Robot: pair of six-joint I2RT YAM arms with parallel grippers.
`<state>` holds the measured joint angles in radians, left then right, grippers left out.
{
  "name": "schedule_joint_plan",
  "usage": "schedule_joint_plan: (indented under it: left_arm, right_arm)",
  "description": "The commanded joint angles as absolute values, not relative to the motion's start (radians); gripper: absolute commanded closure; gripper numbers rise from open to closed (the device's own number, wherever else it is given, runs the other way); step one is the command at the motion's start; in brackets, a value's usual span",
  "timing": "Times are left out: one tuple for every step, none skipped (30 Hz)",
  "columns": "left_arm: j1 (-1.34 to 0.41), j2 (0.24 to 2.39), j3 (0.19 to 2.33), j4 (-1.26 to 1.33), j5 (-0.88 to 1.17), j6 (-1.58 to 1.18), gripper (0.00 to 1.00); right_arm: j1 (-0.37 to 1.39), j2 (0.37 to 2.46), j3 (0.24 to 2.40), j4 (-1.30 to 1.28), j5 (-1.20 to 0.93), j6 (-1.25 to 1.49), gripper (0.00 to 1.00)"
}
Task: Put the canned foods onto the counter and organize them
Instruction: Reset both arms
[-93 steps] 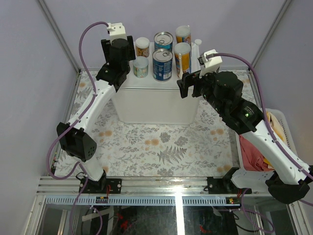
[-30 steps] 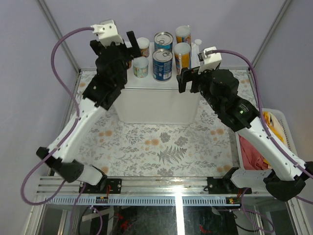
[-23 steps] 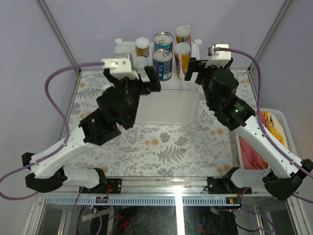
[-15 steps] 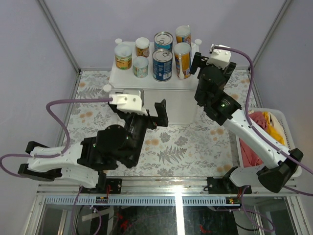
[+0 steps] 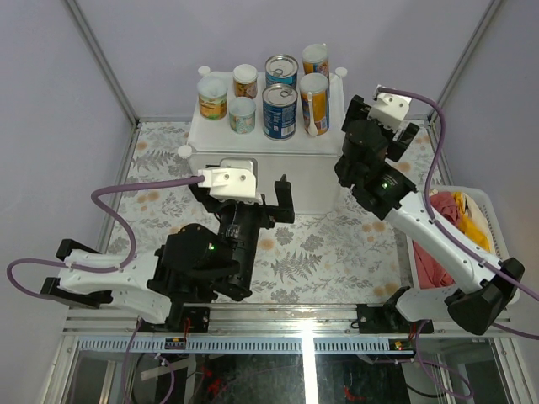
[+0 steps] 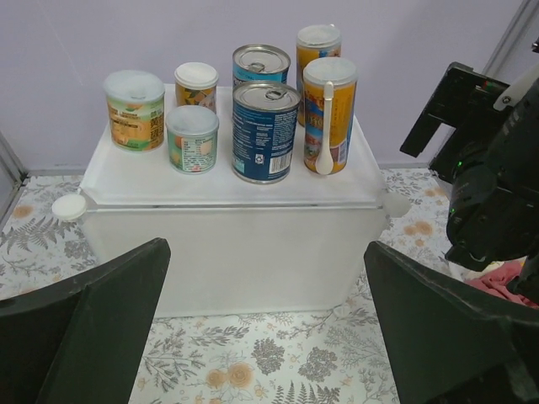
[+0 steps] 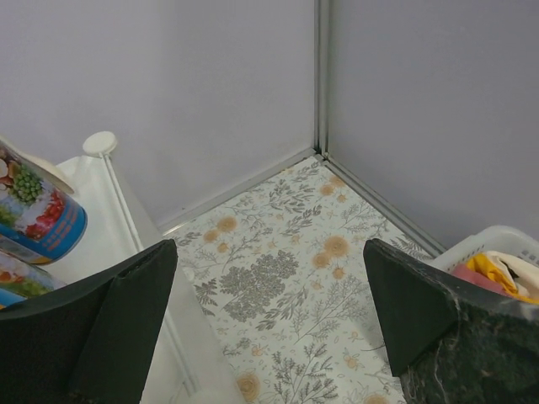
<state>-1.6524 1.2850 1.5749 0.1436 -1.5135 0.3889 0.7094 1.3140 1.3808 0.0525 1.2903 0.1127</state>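
Floral table [image 5: 337, 252], lilac walls [image 5: 253, 25], left gripper [image 6: 266, 261] spread wide and empty, right gripper [image 7: 269, 252] likewise released, seven cans [image 6: 192, 139] in two rows atop the far white counter [image 6: 227, 244], blue-labelled tins [image 6: 265, 130] central, tall yellow-orange pair [image 6: 329, 114] right, left arm [image 5: 109, 278] drawn back nearward since a second ago.

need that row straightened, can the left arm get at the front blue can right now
Probably yes: the left claw is open, facing the counter, and the front blue can stands in the near row with nothing before it.
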Motion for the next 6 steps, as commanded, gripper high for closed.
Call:
schedule_joint_plan:
  left_arm:
    - [-1.702,1.273,1.59,0.251,-1.536,0.431,0.0]
    - [-1.7,1.273,1.589,0.26,-1.532,0.44,0.0]
    - [-1.701,1.272,1.587,0.274,-1.529,0.454,0.0]
    - [-1.7,1.272,1.58,0.298,-1.525,0.476,0.0]
    - [-1.7,1.27,1.568,0.344,-1.52,0.511,0.0]
    - [-1.7,1.265,1.55,0.402,-1.516,0.549,0.0]
  right_arm:
    - [0.707,1.259,1.35,0.121,1.321,0.099,0.01]
    - [0.707,1.253,1.34,0.126,1.309,0.092,0.01]
    - [0.707,1.249,1.334,0.128,1.3,0.092,0.04]
    - [0.707,1.247,1.331,0.128,1.297,0.091,0.04]
    - [0.707,1.248,1.329,0.126,1.298,0.092,0.02]
    - [0.707,1.25,1.328,0.125,1.303,0.094,0.0]
